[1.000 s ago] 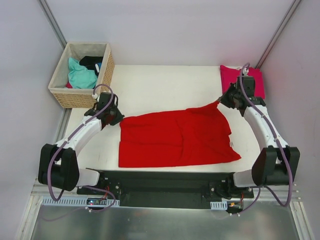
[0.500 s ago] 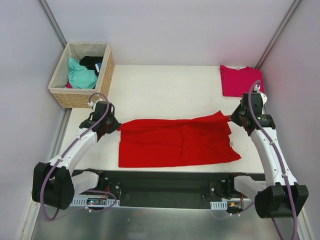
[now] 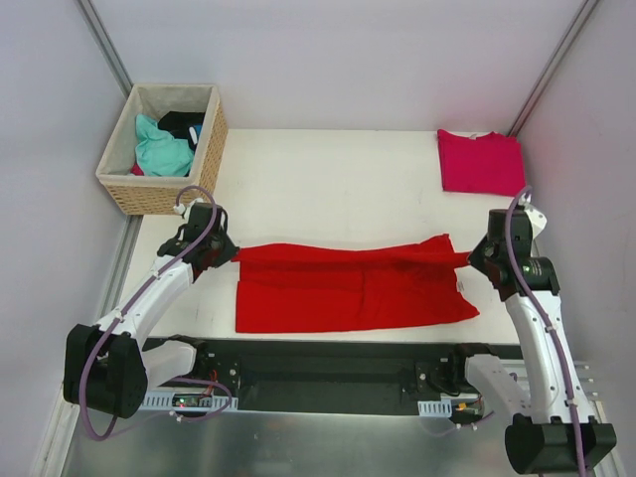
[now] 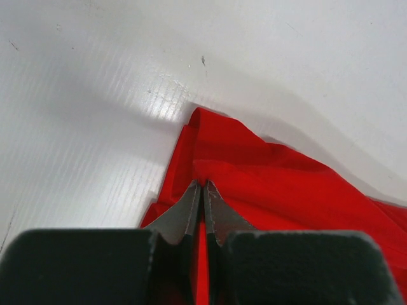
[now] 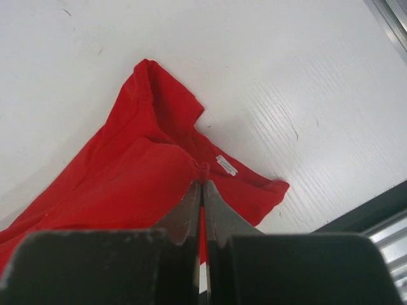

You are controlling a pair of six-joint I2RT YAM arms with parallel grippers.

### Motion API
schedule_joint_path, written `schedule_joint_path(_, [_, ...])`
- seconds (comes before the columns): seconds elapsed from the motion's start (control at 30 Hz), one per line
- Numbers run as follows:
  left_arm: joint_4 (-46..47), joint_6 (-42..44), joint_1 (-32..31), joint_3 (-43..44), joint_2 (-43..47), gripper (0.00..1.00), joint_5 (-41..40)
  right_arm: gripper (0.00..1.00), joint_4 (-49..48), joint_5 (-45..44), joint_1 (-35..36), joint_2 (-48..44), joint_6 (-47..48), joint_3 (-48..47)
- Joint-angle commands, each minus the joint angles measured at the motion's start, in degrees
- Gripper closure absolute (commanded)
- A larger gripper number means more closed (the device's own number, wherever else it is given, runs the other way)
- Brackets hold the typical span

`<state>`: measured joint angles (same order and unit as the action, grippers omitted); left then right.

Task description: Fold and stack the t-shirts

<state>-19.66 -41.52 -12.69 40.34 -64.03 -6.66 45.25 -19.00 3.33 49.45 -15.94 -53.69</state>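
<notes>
i have the large bright red cloth t-shirt (image 3: 348,293) pinched at both ends of its far edge. my left tool (image 4: 203,187) is pressed together on a ridge of red cloth at the shirt's left corner. my right tool (image 5: 203,184) is pressed together on the cloth at the right end, just beside the small white neck label (image 5: 225,164). the shirt lies as a wide band across the near half of the white counter (image 3: 328,179), drawn out between my two tools, with its near edge close to the counter's front edge. the magenta-pink cloth t-shirt (image 3: 480,161) lies flat and squared in the far right corner, well apart. the woven wicker basket (image 3: 139,194) stands at the far left with other cloth in it.

i judge this to be the lengthwise fold of the red shirt, with the far edge lifted and not yet laid down. the next move calls for both tools to travel together toward me at an even pace, holding the cloth taut so it does not sag or bunch. then i lay edge on edge before i let go. the cross folds and stacking with the pink shirt come after.
</notes>
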Motion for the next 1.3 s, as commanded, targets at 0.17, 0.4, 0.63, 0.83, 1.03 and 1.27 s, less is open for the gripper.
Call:
schedule_joint_path(0.17, [-1.17, 0.39, 0.03, -1.57, 2.77, 1.00, -1.26, 0.99, 7.39, -5.95, 0.27, -8.22, -0.67, 3.50])
schedule_joint_path(0.4, [-2.84, -1.28, -0.06, -5.08, 8.91, 1.00, 0.59, 1.00, 10.12, -7.36, 0.27, -11.04, -1.72, 4.03])
schedule_joint_path(0.63, [-4.60, -2.25, -0.14, -9.92, 13.31, 1.00, 3.84, 0.99, 9.77, -4.99, 0.27, -11.22, -2.69, 7.72])
schedule_joint_path(0.83, [-5.04, -3.04, -0.49, -13.79, 15.25, 1.00, 5.07, 0.99, 10.03, -4.02, 0.27, -10.34, -3.65, 7.55])
schedule_joint_path(1.03, [-6.44, -3.39, -0.67, -15.29, 17.97, 1.00, 5.25, 0.99, 9.50, -3.14, 0.27, -8.76, -4.10, 7.81])
schedule_joint_path(1.27, [-7.23, -3.04, -0.93, -14.59, 17.62, 1.00, 5.60, 0.99, 11.08, -3.58, 0.36, -8.76, -4.36, 7.02])
